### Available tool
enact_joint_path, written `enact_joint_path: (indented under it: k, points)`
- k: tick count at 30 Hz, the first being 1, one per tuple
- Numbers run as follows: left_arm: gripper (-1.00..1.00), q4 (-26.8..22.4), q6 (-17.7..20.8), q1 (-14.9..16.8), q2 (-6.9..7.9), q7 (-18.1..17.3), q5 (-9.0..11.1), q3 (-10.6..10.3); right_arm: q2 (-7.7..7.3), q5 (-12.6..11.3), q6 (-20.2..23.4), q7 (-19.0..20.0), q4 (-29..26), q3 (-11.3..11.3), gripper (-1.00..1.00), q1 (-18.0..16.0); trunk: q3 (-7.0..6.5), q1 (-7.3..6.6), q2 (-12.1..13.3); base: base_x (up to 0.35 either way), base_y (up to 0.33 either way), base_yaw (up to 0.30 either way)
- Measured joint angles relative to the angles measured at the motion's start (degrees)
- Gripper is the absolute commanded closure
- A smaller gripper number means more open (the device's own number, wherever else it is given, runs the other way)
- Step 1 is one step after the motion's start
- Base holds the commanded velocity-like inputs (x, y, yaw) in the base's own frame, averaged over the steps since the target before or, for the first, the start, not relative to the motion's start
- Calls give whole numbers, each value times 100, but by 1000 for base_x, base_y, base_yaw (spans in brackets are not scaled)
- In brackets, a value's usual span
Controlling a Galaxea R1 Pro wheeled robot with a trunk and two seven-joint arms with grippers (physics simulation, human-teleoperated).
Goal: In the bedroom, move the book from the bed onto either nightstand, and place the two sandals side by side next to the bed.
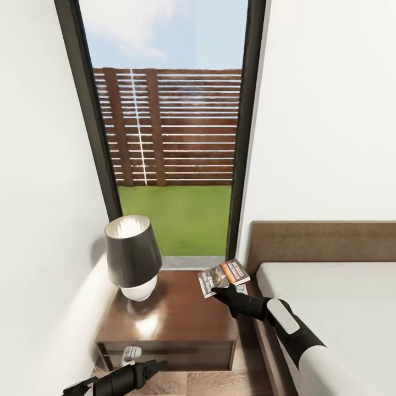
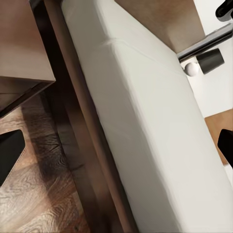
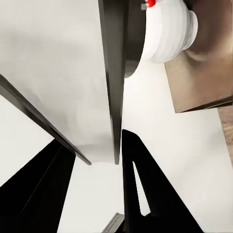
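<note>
Dark glossy wood of the nightstand (image 1: 176,319) lies under the book (image 1: 224,277), which the right gripper (image 1: 219,290) grasps above its two-o'clock corner; a lamp (image 1: 132,256) stands at ten o'clock. The left gripper (image 1: 157,364) hangs low at six o'clock, beside the bed (image 2: 145,121); I cannot tell its state.

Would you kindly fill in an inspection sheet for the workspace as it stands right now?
Surface: nightstand, glossy dark wood top, beside the bed.
Job's things: book held tilted over the nightstand's right rear corner; sandals: nothing seen.
Clutter: lamp on the nightstand's left rear part.
Grippers: right gripper shut on the book; left gripper low in front of the nightstand, fingers' state unclear.
Cables: nothing seen.
Surroundings: white walls, tall dark-framed window, wood-plank floor.
</note>
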State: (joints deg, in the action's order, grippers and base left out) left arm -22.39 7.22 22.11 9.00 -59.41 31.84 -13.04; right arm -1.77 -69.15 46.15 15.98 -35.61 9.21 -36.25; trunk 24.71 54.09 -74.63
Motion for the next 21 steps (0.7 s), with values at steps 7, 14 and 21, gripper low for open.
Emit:
enact_joint_path:
  k: [7,14,21]
  points:
    - [-100,0,0,0,0,-3,-1,0,199,-10,-8,0,-2,26,100,0,0,3,0,142,6,0]
    - [-100,0,0,0,0,-1,0,0,229,2,-11,5,-1,28,100,0,0,1,0,134,152,0]
    - [-100,0,0,1,0,0,0,0,222,-1,-13,3,-2,26,100,0,0,3,0,28,27,0]
